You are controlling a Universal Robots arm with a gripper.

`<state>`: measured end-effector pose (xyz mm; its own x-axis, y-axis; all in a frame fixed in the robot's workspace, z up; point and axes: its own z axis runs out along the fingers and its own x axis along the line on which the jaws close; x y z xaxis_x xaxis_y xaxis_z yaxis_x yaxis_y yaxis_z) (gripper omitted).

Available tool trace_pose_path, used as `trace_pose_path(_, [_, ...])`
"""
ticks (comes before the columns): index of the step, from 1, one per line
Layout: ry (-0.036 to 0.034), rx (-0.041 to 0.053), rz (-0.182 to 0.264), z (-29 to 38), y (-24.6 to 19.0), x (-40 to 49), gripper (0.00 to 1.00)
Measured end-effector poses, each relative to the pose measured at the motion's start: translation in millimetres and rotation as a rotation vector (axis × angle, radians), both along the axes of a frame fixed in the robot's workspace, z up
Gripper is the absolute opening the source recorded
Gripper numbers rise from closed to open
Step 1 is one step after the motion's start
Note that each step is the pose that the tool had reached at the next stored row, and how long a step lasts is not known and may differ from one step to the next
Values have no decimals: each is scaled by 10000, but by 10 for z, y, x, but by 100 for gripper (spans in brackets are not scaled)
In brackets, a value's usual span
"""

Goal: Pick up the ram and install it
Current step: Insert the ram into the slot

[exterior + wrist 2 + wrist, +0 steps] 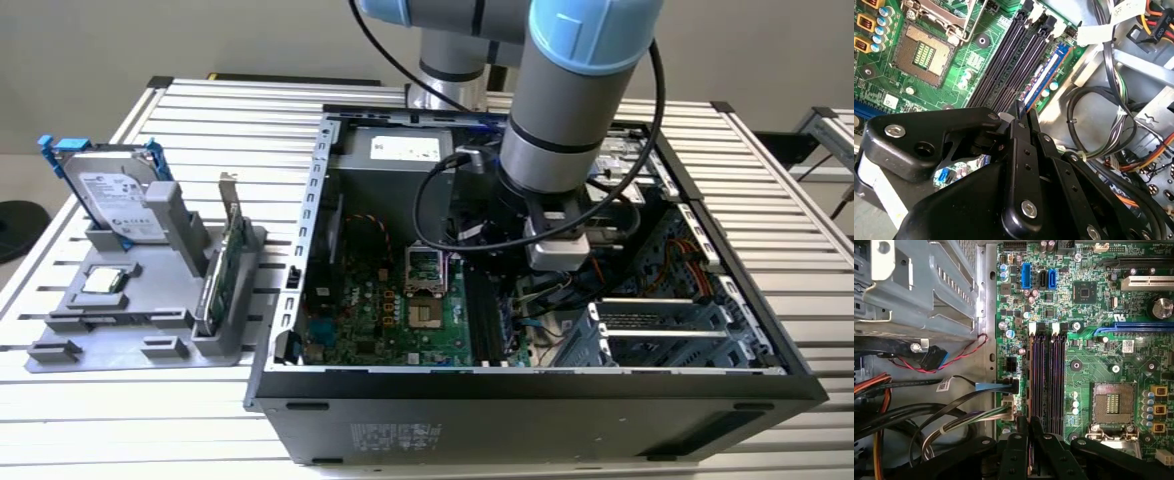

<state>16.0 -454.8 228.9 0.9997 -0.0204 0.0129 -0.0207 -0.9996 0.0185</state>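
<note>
Black gripper (1023, 109) clamps shut on the middle of the slim dark ram stick (1046, 75). It is held on edge above and just beside the outermost of the black memory slots (478, 320), and in the exterior view its long axis runs 12-to-6 o'clock.

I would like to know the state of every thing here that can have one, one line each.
Slim dark ram stick: held in the gripper, not yet in a memory slot.
Black gripper: shut on the ram stick's middle.
Black memory slots: empty.
Square processor socket: empty, contacts bare.
Black computer case: lying flat, side open.
Silver hard drive in blue rails: upright in grey holder.
Green card with metal bracket: on edge in that holder.
</note>
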Motion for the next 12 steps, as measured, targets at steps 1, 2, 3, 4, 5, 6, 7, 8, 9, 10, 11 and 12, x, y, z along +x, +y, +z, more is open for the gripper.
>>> trace_pose_path(1, [-1,1,22,-3,0,-1,0])
trace_pose_path(2, [-1,2,44,-7,-1,-1,0])
trace_pose_path(3, [-1,1,63,-11,-3,-2,0])
trace_pose_path(4, [-1,1,83,-16,-5,-2,0])
trace_pose_path(5, [-1,1,106,-20,-6,-3,0])
trace_pose_path(6, [-1,1,129,-24,-8,-3,0])
trace_pose_path(7, [-1,1,150,-27,-10,-4,0])
trace_pose_path(8, [-1,2,171,-31,-10,-4,0])
trace_pose_path(9, [-1,2,191,-35,-11,-4,0])
trace_pose_path(10, [-1,1,207,-39,-11,-5,0])
trace_pose_path(11, [0,0,217,-39,-11,-8,0])
trace_pose_path(12, [0,-2,223,-40,-12,-11,0])
